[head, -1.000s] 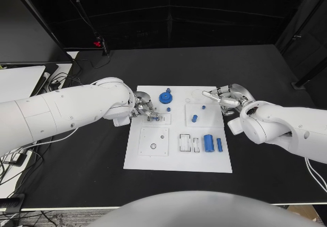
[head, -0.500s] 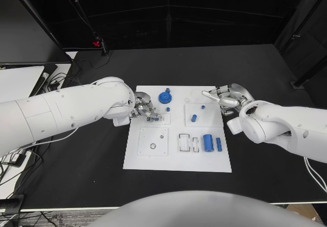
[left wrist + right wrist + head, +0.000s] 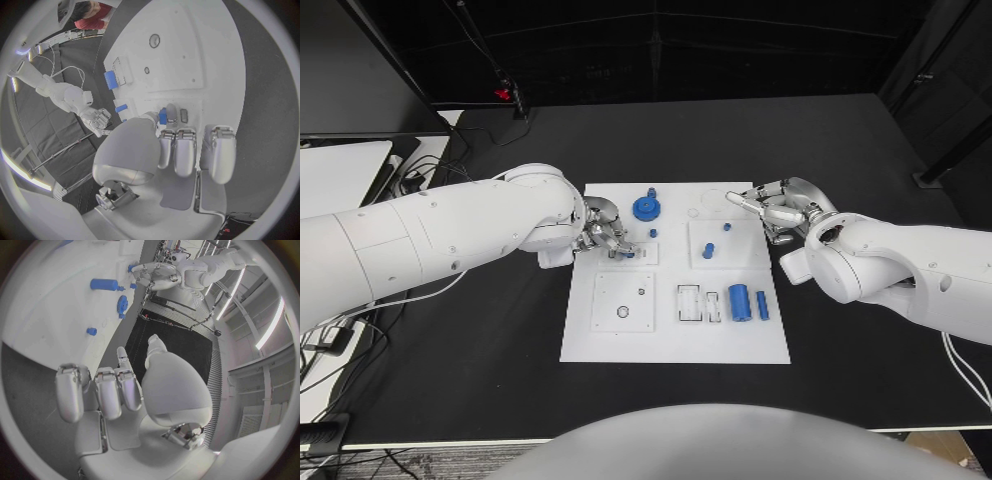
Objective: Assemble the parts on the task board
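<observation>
We see the task board (image 3: 678, 340), a flat matte white plate, at the centre of the frame on the black table (image 3: 862, 150), with smooth blue plastic parts on it: a round gear-like disc (image 3: 648, 208) near its top edge and two cylinders (image 3: 740, 302) lower right. The left hand (image 3: 606, 238), silver metal, pinches a small blue peg (image 3: 162, 117) at the board's upper left. The right hand (image 3: 772, 209) hovers at the upper right edge, fingers apart, holding nothing. We can read no writing.

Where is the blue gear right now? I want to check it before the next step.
In the head view the blue gear sits at the far edge of the white board, left of centre, just beyond the left hand.
</observation>
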### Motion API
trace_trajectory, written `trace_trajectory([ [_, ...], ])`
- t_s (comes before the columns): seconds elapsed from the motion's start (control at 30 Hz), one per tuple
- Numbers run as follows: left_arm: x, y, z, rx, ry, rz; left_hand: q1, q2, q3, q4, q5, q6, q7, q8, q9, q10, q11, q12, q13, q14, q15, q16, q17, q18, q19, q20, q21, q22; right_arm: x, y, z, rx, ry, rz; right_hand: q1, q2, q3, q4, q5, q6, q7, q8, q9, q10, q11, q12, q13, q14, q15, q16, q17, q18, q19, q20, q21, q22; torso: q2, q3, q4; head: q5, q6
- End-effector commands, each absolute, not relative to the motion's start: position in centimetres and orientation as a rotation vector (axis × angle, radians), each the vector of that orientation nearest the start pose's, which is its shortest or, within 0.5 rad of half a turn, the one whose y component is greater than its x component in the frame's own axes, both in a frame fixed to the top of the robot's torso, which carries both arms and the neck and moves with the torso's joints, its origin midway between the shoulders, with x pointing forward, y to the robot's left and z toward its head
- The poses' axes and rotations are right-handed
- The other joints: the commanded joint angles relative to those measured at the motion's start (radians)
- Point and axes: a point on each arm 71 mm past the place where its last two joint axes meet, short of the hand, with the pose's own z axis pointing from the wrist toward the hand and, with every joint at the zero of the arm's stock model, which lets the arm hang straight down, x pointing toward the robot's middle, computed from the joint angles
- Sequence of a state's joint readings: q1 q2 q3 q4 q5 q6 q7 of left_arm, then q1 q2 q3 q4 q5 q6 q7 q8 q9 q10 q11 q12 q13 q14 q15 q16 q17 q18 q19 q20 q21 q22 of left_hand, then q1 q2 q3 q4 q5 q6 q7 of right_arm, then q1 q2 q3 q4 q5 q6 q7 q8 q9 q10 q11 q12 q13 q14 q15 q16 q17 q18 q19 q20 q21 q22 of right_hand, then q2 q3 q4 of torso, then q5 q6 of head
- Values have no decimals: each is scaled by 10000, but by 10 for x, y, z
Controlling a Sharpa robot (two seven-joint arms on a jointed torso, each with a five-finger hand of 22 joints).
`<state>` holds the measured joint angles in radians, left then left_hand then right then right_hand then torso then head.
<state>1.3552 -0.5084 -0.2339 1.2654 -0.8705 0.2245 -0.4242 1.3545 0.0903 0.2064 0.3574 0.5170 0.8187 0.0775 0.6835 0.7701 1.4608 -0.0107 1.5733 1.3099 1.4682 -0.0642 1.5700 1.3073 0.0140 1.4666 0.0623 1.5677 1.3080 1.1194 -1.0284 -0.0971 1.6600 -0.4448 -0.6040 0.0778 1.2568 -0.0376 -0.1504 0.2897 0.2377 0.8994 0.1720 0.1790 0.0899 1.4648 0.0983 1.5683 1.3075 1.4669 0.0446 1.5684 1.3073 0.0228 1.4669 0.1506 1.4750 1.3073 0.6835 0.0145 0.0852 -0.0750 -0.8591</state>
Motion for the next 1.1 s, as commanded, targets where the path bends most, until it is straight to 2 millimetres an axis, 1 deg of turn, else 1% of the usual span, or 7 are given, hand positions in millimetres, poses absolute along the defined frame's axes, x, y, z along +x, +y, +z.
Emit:
trace_trajectory([
  [0.03, 506, 119, -234, -223, 25109, -5026, 132, 3, 1347, -684, 44, 387, -347, -6, 7, 1100, -50, -25, 2609, 1026, -30, 8, 2635, -140, 1042, 67, 31, 2628, 438, -272, -229, 9751, 16197, 9400, -13, 77, -51, 9, 40, -55, -7, 52, 13, 1060, -23, 25, 2633, 1039, -48, 24, 2635, 99, 81, -5, -14, 2168, -5, 2, -3, 14, 2],
  [0.53, 506, 118, -235, -131, 24981, -4842, 78, -105, 1370, -657, -25, 394, -326, -54, 60, 1100, -33, -25, 2609, 1026, -17, 8, 2635, -140, 1042, 102, 31, 2628, 438, -272, -229, 9758, 16185, 9401, -13, 77, -51, 9, 40, -55, -7, 52, 13, 1060, -23, 25, 2633, 1039, -48, 24, 2635, 99, 81, -5, -14, 2168, 6, -7, 7, -26, 20],
  [0.63, 506, 117, -235, -93, 24945, -4804, -216, -154, 1254, -626, -380, 433, -296, -121, 127, 1100, -4, -25, 2609, 1026, 11, 8, 2635, -140, 1042, 142, 31, 2628, 438, -272, -229, 9758, 16187, 9403, -39, 98, -68, 9, 56, -67, -7, 69, 14, 1060, -22, 25, 2633, 1039, -48, 24, 2635, 103, 72, -5, -25, 2164, 3, -6, 3, -18, 18],
  [0.8, 507, 117, -235, -42, 24841, -4759, -1229, -306, 624, -619, -903, 465, -279, -267, 213, 1100, 27, -25, 2609, 1026, 50, 8, 2635, -140, 1042, 171, 31, 2628, 438, -272, -229, 9761, 16183, 9395, -39, 98, -68, 9, 56, -67, -7, 69, 14, 1060, -22, 25, 2633, 1039, -48, 24, 2635, 103, 72, -5, -25, 2164, 3, -3, 8, -22, 23],
  [0.9, 507, 116, -234, -43, 24764, -4736, -1723, -339, 286, -619, -1179, 497, -314, -345, 259, 1100, -5, -25, 2609, 1026, 43, 8, 2635, -140, 1042, 158, 31, 2628, 438, -272, -229, 9761, 16183, 9395, -39, 98, -68, 9, 56, -67, -7, 69, 14, 1060, -22, 25, 2633, 1039, -48, 24, 2635, 103, 72, -5, -25, 2164, 6, -4, 8, -25, 25],
  [1.0, 507, 116, -234, -63, 24696, -4746, -2425, -422, -225, -622, -1738, 499, -311, -442, 314, 1100, -2, -25, 2609, 1026, 48, 8, 2635, -140, 1042, 105, 31, 2628, 438, -272, -229, 9762, 16188, 9395, -39, 98, -68, 9, 56, -67, -7, 69, 14, 1060, -22, 25, 2633, 1039, -48, 24, 2635, 103, 72, -5, -25, 2164, 6, -8, 1, -24, 23],
  [1.1, 508, 116, -234, -75, 24659, -4750, -2827, -484, -594, -626, -2018, 464, -306, -498, 379, 1100, -1, -25, 2609, 1026, 46, 8, 2635, -140, 1042, 52, 31, 2628, 438, -272, -229, 9767, 16188, 9387, -39, 98, -68, 9, 56, -67, -7, 69, 14, 1060, -22, 25, 2633, 1039, -48, 24, 2635, 103, 72, -5, -25, 2164, 4, -5, 8, -30, 18],
])
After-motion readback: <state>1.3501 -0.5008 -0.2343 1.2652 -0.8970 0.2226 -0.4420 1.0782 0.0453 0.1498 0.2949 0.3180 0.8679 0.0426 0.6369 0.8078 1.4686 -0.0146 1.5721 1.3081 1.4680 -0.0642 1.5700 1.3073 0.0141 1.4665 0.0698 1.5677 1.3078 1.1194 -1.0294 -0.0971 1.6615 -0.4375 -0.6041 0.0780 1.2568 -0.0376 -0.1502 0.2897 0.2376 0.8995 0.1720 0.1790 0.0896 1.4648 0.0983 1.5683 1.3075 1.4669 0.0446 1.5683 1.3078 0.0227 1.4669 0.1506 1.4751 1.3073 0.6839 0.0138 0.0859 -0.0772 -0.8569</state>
